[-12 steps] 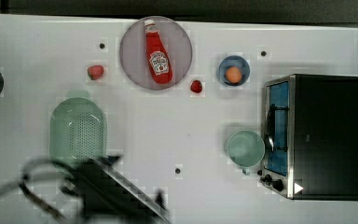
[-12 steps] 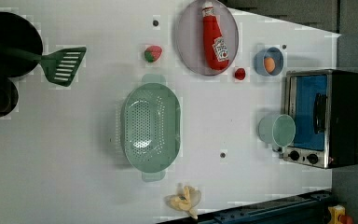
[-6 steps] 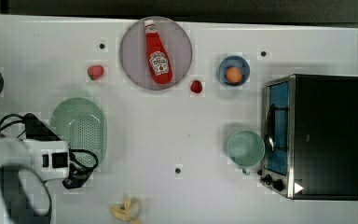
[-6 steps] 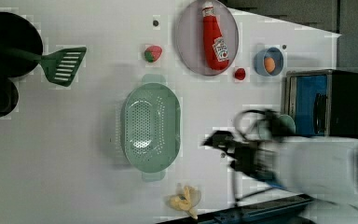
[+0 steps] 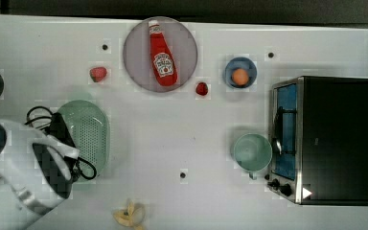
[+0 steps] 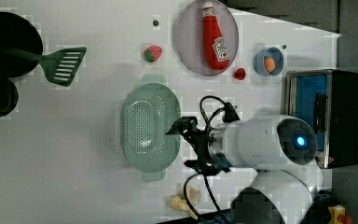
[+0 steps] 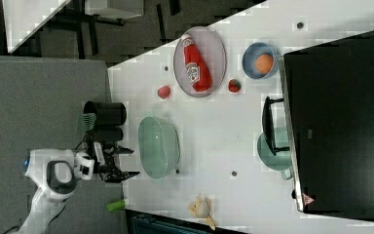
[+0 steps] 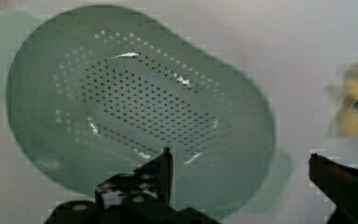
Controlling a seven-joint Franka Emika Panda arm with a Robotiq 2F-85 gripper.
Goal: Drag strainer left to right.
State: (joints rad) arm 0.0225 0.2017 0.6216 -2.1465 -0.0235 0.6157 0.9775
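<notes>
In the top view, the strainer point(image 5: 88, 136) lies well left of the mug point(image 5: 252, 152).

Strainer point(image 8: 135, 107): pale mint plastic, smooth, semi-gloss; small white highlights on the perforated bowl. Table point(image 5: 182, 129): white, matt, smooth. Toaster oven point(image 5: 323, 139): black matt top, brushed-metal front trim. Ketchup bottle point(image 5: 160, 55) on the plate beyond the strainer: glossy red plastic. Arm shell point(image 6: 261, 142): glossy white plastic.
</notes>
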